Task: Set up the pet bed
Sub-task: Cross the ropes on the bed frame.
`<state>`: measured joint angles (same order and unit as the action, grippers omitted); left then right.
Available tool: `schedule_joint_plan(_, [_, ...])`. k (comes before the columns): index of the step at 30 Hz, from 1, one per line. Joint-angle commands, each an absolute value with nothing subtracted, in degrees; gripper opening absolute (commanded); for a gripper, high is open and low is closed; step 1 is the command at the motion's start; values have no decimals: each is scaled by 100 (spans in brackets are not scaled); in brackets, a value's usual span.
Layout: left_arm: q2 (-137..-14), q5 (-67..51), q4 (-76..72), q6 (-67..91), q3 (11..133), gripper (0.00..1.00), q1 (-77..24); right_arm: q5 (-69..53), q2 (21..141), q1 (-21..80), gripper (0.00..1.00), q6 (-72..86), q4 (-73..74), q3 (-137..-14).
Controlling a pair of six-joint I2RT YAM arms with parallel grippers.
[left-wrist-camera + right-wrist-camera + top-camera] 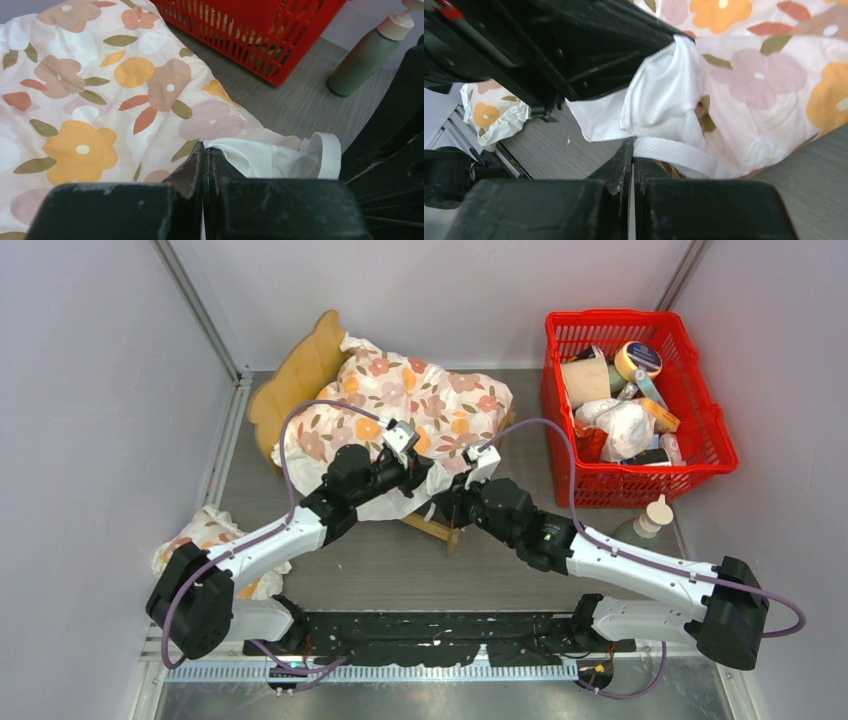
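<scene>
The pet bed shows its light-wood scalloped headboard [298,372] at the back left and a front leg [441,531]. A floral-print cover [420,405] lies over it and hides the sleeping surface. My left gripper [413,476] is at the cover's near edge. In the left wrist view it [205,148] is shut on the cover's white underside [260,157]. My right gripper [447,504] is just right of it. In the right wrist view it [630,143] is shut on the cover's white strap [674,154].
A red plastic basket [702,457] full of items stands at the back right, also in the left wrist view [235,35]. A green bottle [646,526] stands in front of it. A small floral cushion [190,545] lies near the left wall.
</scene>
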<state>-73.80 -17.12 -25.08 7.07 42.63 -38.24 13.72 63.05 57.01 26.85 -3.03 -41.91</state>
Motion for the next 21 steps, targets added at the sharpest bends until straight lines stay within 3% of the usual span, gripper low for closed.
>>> schedule_joint_plan(1, [-7298, -1676, -2933, 660, 4446, 0, -3776, 1627, 6246, 5735, 5, 2114, -422, -4592])
schedule_joint_plan(21, [-7417, -1688, -2940, 687, 4517, 0, -3727, 1309, 6319, 5695, 5, 2377, -477, -4203])
